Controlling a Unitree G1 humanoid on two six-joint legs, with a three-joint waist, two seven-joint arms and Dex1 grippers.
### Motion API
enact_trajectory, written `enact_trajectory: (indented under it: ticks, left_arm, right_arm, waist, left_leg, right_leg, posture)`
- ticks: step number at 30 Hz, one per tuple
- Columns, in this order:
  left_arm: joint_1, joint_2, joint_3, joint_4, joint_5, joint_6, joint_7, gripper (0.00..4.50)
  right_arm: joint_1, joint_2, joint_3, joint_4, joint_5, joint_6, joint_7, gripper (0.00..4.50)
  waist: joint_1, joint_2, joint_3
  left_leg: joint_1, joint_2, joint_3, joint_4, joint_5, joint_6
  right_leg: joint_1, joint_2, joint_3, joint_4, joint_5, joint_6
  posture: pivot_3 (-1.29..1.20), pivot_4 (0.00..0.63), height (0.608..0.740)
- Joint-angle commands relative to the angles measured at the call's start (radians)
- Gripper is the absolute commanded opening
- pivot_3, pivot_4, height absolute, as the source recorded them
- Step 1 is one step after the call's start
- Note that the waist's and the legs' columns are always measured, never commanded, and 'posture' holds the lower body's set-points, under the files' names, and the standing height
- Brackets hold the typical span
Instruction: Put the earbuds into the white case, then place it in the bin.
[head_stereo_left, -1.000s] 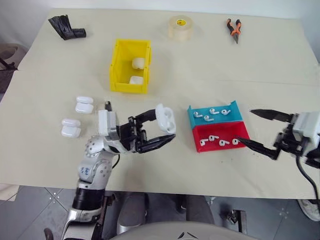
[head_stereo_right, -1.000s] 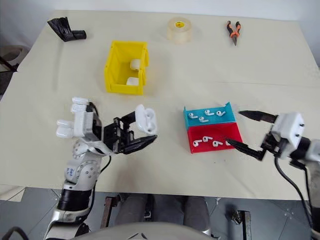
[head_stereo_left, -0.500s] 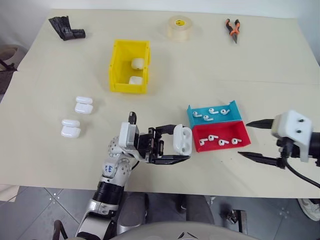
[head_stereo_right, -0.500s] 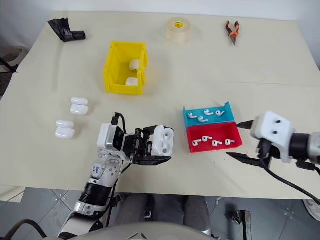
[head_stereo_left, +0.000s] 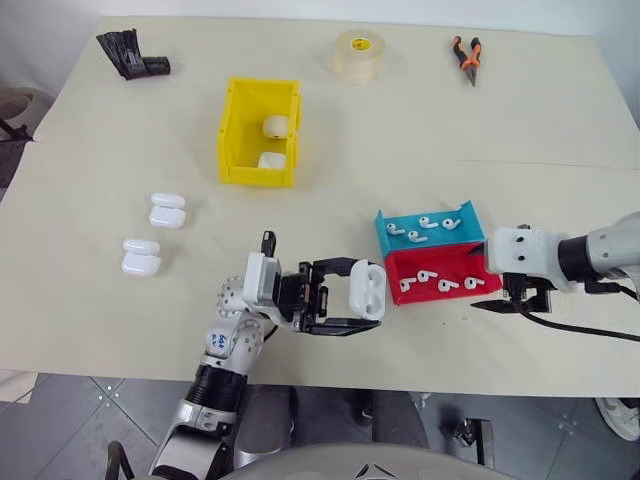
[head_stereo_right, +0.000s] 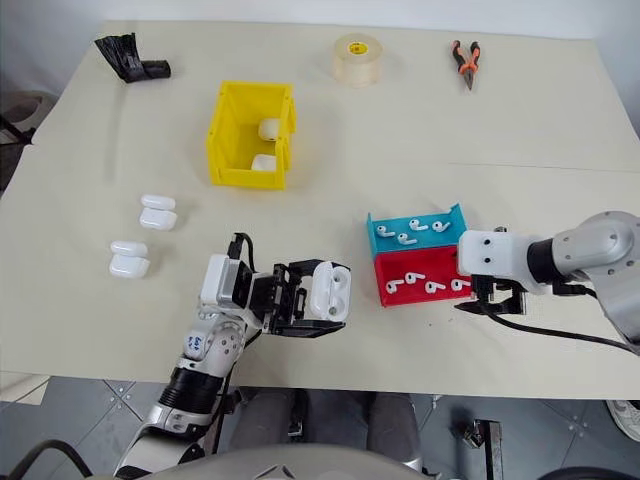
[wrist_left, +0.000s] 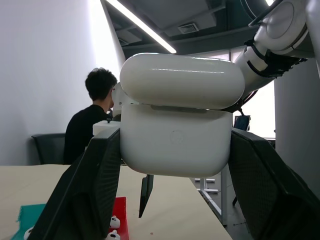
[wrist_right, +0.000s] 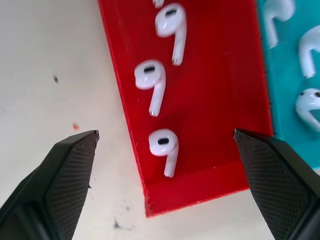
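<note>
Progress is early: the left gripper (head_stereo_left: 345, 297) clamps a glossy white rounded case (head_stereo_left: 367, 290), lid ajar, beside the shallow red tray (head_stereo_left: 440, 262). Tiny white earbuds (wrist_right: 164, 146) lie untaken under the wide-open right gripper (wrist_right: 167, 155). Loading and the yellow plastic bin (head_stereo_left: 235, 130) remain.

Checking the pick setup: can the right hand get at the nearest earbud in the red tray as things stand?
Probably yes. The right hand hangs open over the red tray's end, its fingers either side of the nearest earbud, with nothing between them.
</note>
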Motion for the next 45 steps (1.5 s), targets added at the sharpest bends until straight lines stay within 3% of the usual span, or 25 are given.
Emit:
enact_trajectory:
  ticks: [1,8,25,27,32,40,45]
  left_arm:
    - [0.016,-0.007,-0.003,-0.010,0.000,-0.024,-0.009,2.81]
    - [0.024,-0.008,-0.006,-0.006,0.005,-0.036,-0.005,2.81]
    - [0.020,0.000,-0.009,-0.029,0.008,-0.019,0.025,2.81]
    - [0.018,0.004,-0.009,-0.043,0.007,-0.010,0.036,2.81]
    - [0.019,0.013,-0.012,-0.085,0.005,0.015,0.067,2.81]
    - [0.010,0.022,-0.011,-0.114,0.005,0.043,0.096,2.81]
    - [0.000,0.034,-0.004,-0.115,-0.017,0.064,0.077,2.81]
  right_arm:
    - [-0.032,0.023,0.012,0.026,-0.031,-0.028,0.025,4.50]
    - [-0.037,0.041,0.021,0.043,-0.063,-0.044,0.047,2.32]
    - [-0.058,0.079,0.034,0.079,-0.120,-0.058,0.083,2.32]
    - [-0.057,0.084,0.036,0.082,-0.126,-0.061,0.086,1.94]
    - [-0.060,0.092,0.042,0.090,-0.137,-0.065,0.099,0.49]
    - [-0.058,0.109,0.028,0.092,-0.145,-0.066,0.089,0.49]
    - [-0.017,0.095,-0.093,0.039,-0.020,-0.045,0.107,0.49]
  waist:
    - [0.000,0.000,0.000]
    - [0.001,0.000,0.000]
    - [0.001,0.000,0.000]
    - [0.001,0.000,0.000]
    - [0.000,0.000,0.000]
    - [-0.001,0.000,0.000]
    - [0.000,0.000,0.000]
  left_leg:
    - [0.000,0.000,0.000,0.000,0.000,0.000]
    - [0.000,0.000,0.000,0.000,0.000,0.000]
    - [0.000,0.000,0.000,0.000,0.000,0.000]
    - [0.000,0.000,0.000,0.000,0.000,0.000]
    - [0.000,0.000,0.000,0.001,0.000,0.000]
    - [0.001,0.000,0.000,0.002,0.000,0.000]
    - [0.001,0.000,0.000,0.002,0.000,0.000]
  right_leg:
    - [0.000,0.000,0.000,0.000,0.000,0.000]
    - [0.000,0.000,0.000,0.000,0.000,0.000]
    - [0.000,0.000,0.000,0.000,0.000,0.000]
    - [0.000,0.000,0.000,0.000,0.000,0.000]
    - [0.000,0.000,0.000,0.001,0.000,0.000]
    - [0.000,0.000,0.000,0.002,0.000,0.000]
    - [0.001,0.000,0.000,0.002,0.000,0.000]
  posture:
    - [0.00,0.150,0.740]
    - [0.00,0.150,0.740]
    - [0.00,0.150,0.740]
    - [0.00,0.150,0.740]
    - [0.00,0.150,0.740]
    - [0.00,0.150,0.740]
    - [0.00,0.150,0.740]
